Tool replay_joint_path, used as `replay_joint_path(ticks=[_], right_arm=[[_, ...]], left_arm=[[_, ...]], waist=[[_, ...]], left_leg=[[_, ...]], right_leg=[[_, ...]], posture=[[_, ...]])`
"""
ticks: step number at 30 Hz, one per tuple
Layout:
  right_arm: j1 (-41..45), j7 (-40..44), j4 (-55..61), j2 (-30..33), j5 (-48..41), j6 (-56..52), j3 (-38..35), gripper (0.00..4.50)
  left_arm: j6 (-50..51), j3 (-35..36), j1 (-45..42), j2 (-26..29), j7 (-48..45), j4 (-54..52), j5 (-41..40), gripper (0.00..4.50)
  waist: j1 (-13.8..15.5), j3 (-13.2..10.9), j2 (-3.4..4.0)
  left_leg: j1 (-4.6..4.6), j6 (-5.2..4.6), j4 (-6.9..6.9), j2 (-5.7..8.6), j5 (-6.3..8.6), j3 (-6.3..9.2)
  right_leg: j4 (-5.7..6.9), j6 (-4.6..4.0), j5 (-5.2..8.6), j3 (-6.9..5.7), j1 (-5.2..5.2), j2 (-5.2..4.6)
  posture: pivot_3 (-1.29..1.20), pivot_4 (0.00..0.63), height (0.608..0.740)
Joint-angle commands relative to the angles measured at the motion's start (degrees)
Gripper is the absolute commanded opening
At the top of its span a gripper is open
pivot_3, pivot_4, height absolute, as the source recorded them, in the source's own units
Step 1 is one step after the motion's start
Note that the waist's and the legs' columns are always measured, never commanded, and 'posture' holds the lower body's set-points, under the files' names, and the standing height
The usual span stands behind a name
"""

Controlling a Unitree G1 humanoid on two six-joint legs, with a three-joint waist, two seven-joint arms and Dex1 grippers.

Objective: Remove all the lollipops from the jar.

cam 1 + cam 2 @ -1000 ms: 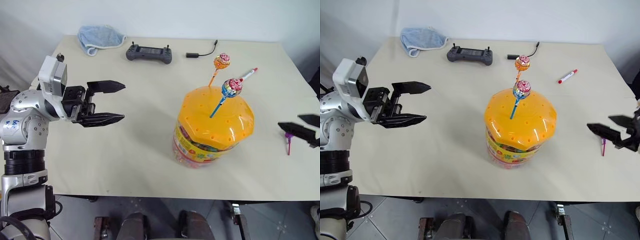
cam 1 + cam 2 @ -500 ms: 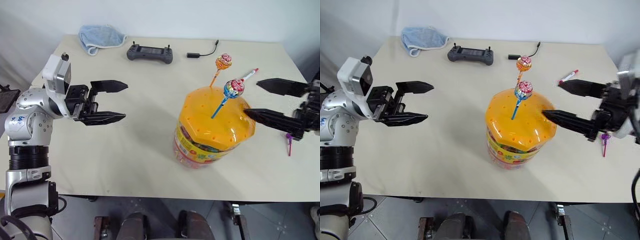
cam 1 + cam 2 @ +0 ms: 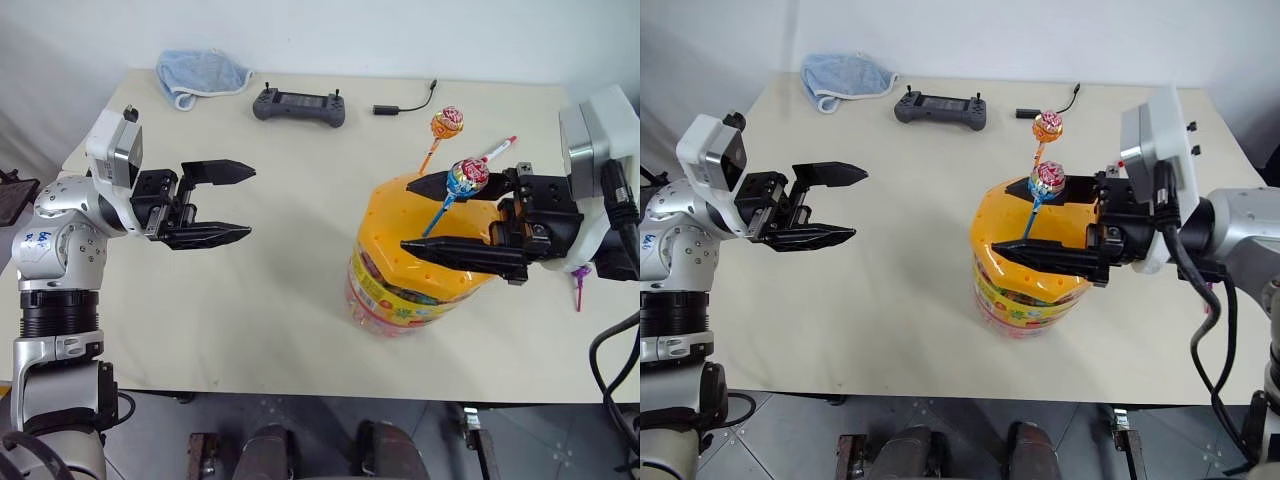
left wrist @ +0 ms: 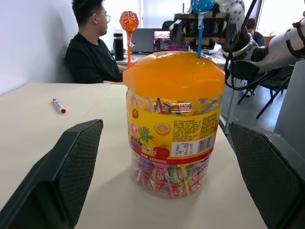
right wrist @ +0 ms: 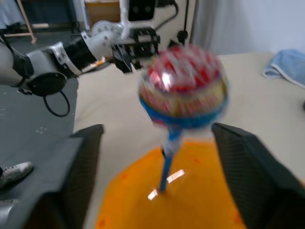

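Table [image 3: 300, 300]: cream top, on which all items listed are set.

Jar [image 3: 420, 285]: clear tub with yellow-red label band and domed orange lid [image 3: 400, 225], placed right of the table's centre, upright. Wrapped sweets are seen packed inside in the left wrist view.

Blue-stick lollipop [image 3: 466, 177]: multicoloured head, stick planted in a lid hole, tilted toward 1 o'clock. It is framed by the right gripper's two fingers; no contact can be made out.

Orange-stick lollipop [image 3: 445, 123]: planted at the far edge of the lid, at 12 o'clock from the blue-stick one, also leaning toward 1 o'clock.

Purple lollipop [image 3: 577, 285]: laid on the table at 3 o'clock from the jar, partly hidden behind the right arm.

Right gripper [image 3: 415, 215]: held level over the lid, pointed toward 9 o'clock, fingers apart, one on either side of the blue stick. Nothing is clamped.

Left gripper [image 3: 240, 203]: held level above the table at 9 o'clock from the jar, well apart from it, pointed toward 3 o'clock, fingers spread, nothing between them.

Marker pen [image 3: 498, 149]: red and white, at 1 o'clock from the jar.

Controller [image 3: 299, 105]: dark grey, at the far edge. Cable adapter [image 3: 400, 104]: black, beside the controller at 3 o'clock. Blue cloth [image 3: 200, 77]: crumpled, far left corner.

Person [image 4: 93, 50]: seated, seen beyond the table in the left wrist view.
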State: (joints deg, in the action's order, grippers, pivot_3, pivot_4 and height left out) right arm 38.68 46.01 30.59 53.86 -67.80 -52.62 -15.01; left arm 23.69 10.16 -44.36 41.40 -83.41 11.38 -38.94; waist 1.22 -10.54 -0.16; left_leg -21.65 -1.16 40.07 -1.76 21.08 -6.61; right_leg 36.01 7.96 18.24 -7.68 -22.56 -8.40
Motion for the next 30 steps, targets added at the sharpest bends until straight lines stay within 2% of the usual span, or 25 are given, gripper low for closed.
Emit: replay_joint_path(ticks=[1,2,3,7,17,21,25,30], right_arm=[[1.67,-0.65,0.37,-0.92,-1.11,1.63,-0.32,2.19],[1.93,-0.72,0.3,-1.27,-1.06,1.9,-0.21,1.72],[2.08,-0.81,0.23,-1.46,-1.04,2.07,-0.15,1.49],[3.55,-1.14,0.03,-2.79,-0.27,3.48,0.73,0.06],[13.59,-4.7,-6.29,-2.26,1.23,5.05,-1.9,0.03],[16.56,-6.63,-12.22,3.15,6.29,5.04,-4.22,0.03],[13.34,-6.41,-20.69,11.39,10.81,1.25,-7.17,0.03],[-0.08,-4.24,-30.47,18.72,20.72,-0.27,-8.17,0.03]], left_arm=[[-0.25,1.0,0.26,0.89,0.3,-2.57,-0.43,4.5],[-0.24,1.08,0.34,0.94,0.3,-2.66,-0.49,4.5],[-0.21,1.12,0.39,0.97,0.32,-2.74,-0.54,4.5],[-0.22,1.31,0.3,0.98,0.26,-2.68,-0.7,4.5],[-0.59,1.38,0.01,0.89,-0.02,-1.95,-0.48,4.5],[-0.65,1.43,0.27,0.71,0.17,-1.98,-0.49,4.5],[-0.78,1.65,0.95,0.57,0.31,-2.29,-0.61,4.5],[-0.55,2.02,1.51,0.45,0.67,-2.94,-0.91,4.5]], waist=[[-0.02,0.0,0.0],[-0.02,0.0,0.0],[-0.02,0.0,0.0],[-0.06,0.0,0.0],[-0.13,0.0,0.0],[-0.03,0.0,0.0],[0.07,0.0,0.0],[-0.02,0.03,-0.05]], left_leg=[[0.0,0.0,0.0,0.0,0.0,-0.01],[0.0,0.0,0.0,0.0,0.0,0.0],[0.0,0.0,0.0,0.0,0.0,-0.01],[0.0,0.0,0.0,0.0,0.0,-0.01],[0.0,0.0,-0.01,0.0,0.0,-0.02],[-0.04,-0.01,-0.02,0.01,0.0,-0.04],[-0.06,-0.03,-0.02,0.01,0.02,-0.03],[-0.06,-0.04,-0.04,0.0,0.03,-0.1]], right_leg=[[0.0,0.0,0.0,0.0,0.0,0.0],[0.0,0.0,0.0,0.0,0.0,0.0],[0.0,0.0,0.0,0.0,0.0,0.0],[0.0,0.0,0.0,0.0,0.0,0.0],[0.01,0.0,0.0,0.0,-0.02,0.0],[0.0,0.0,0.0,0.0,-0.06,-0.01],[-0.01,0.0,0.0,0.0,-0.05,-0.02],[-0.03,0.0,0.0,0.01,-0.05,-0.02]], posture=[[0.0,0.15,0.74],[0.0,0.15,0.74],[0.0,0.15,0.74],[0.0,0.15,0.74],[0.0,0.15,0.74],[0.0,0.15,0.74],[0.0,0.15,0.74],[0.0,0.15,0.74]])
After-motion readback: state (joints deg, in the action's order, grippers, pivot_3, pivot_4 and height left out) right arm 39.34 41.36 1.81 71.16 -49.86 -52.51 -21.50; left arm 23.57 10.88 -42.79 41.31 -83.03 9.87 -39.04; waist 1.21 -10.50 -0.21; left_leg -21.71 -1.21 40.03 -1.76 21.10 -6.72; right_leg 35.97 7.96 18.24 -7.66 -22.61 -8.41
